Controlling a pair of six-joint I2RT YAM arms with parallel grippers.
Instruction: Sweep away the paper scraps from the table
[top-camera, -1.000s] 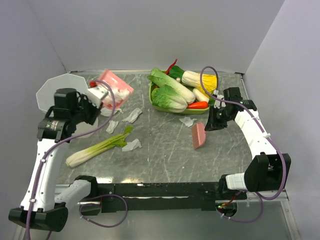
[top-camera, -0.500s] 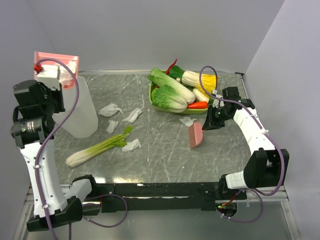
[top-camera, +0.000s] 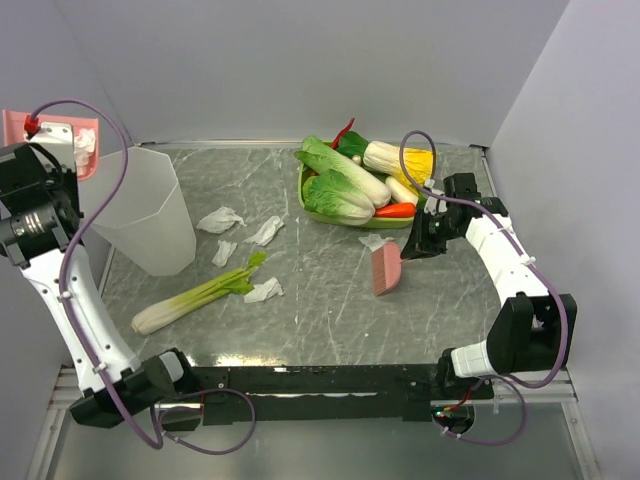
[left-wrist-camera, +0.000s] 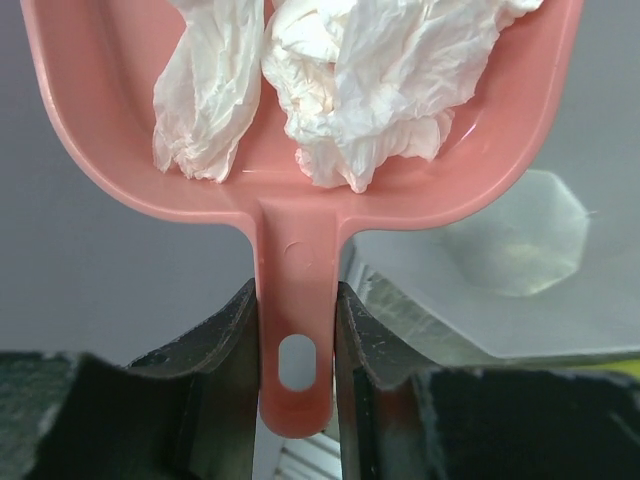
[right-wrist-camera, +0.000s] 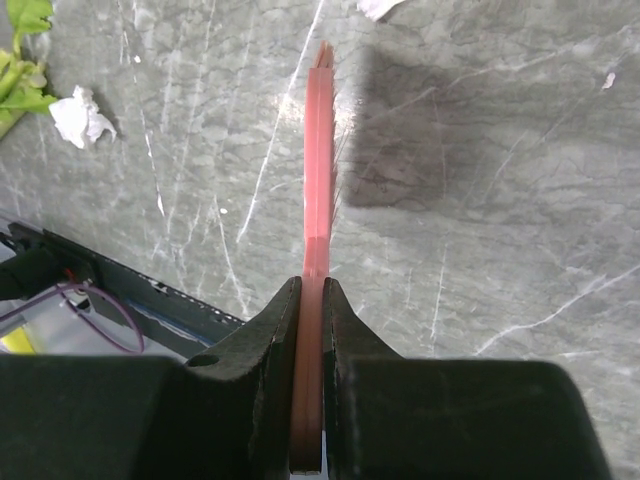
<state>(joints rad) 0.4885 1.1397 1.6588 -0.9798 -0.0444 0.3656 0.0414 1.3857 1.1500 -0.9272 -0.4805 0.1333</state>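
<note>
My left gripper (left-wrist-camera: 296, 330) is shut on the handle of the pink dustpan (left-wrist-camera: 120, 130), raised high at the far left (top-camera: 70, 150) beside a translucent white bin (top-camera: 150, 210). Crumpled paper scraps (left-wrist-camera: 370, 70) lie in the pan. My right gripper (right-wrist-camera: 312, 320) is shut on a pink brush (right-wrist-camera: 318, 150), held above the table (top-camera: 330, 300) right of centre (top-camera: 384, 268). Several paper scraps lie on the table: one (top-camera: 218, 219) near the bin, one (top-camera: 264, 231) beside it, one (top-camera: 264, 291) by the leek, one (top-camera: 375, 242) by the brush.
A white-stemmed green leek (top-camera: 195, 296) lies at the front left. A green tray (top-camera: 340, 216) heaped with toy vegetables stands at the back centre. Grey walls enclose the table on three sides; a metal rail runs along the front edge (top-camera: 320, 378).
My left arm has lifted the dustpan with scraps up and left to beside the bin. The right gripper's brush has shifted slightly left.
</note>
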